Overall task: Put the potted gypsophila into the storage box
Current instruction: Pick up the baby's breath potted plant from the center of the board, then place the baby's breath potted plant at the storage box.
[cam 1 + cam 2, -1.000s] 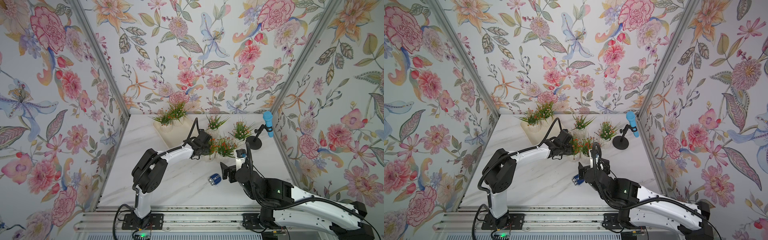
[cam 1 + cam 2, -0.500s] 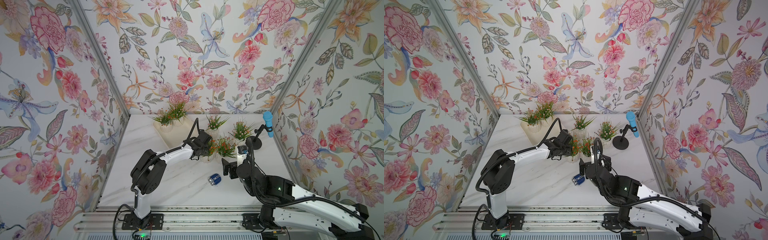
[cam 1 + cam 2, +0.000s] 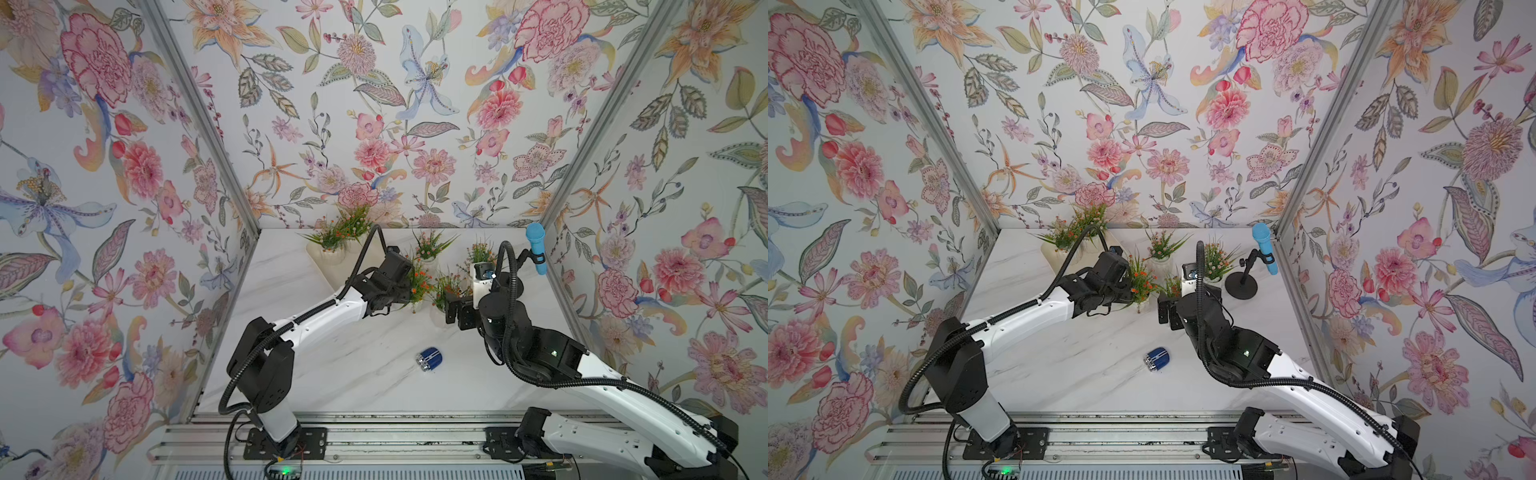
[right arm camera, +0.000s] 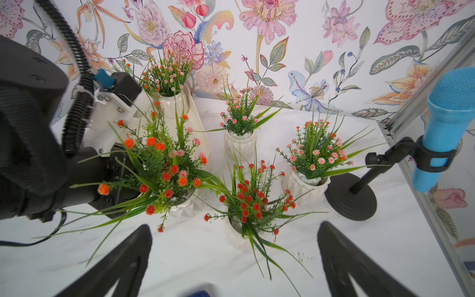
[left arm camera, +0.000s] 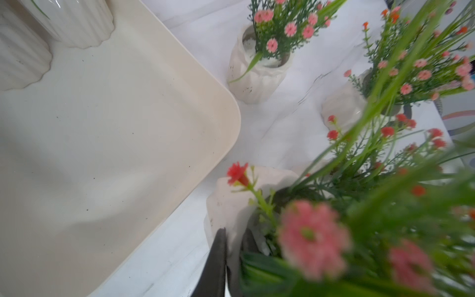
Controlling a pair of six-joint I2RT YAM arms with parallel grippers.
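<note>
My left gripper (image 5: 232,246) is shut on the rim of a potted gypsophila (image 4: 185,205) with orange-red flowers, just off the storage box's (image 5: 128,128) near corner; I cannot tell whether the pot is off the table. Two pots (image 3: 328,243) stand in the cream box (image 3: 320,261) at the rear left. My right gripper (image 4: 235,226) is open, facing a red-flowered pot (image 4: 246,205) a little ahead of its fingertips (image 4: 142,239). Two pink-flowered pots (image 4: 240,144) (image 4: 311,185) stand behind. In a top view the left gripper (image 3: 409,293) and right gripper (image 3: 455,309) flank the pot cluster.
A blue microphone (image 3: 536,249) on a black stand with a round base (image 3: 1241,284) is at the rear right, close to the pots. A small blue cylinder (image 3: 429,359) lies on the marble table nearer the front. Floral walls close off three sides.
The right arm has reached farther back toward the pots, its jaws still wide. The left gripper has stayed on its pot.
</note>
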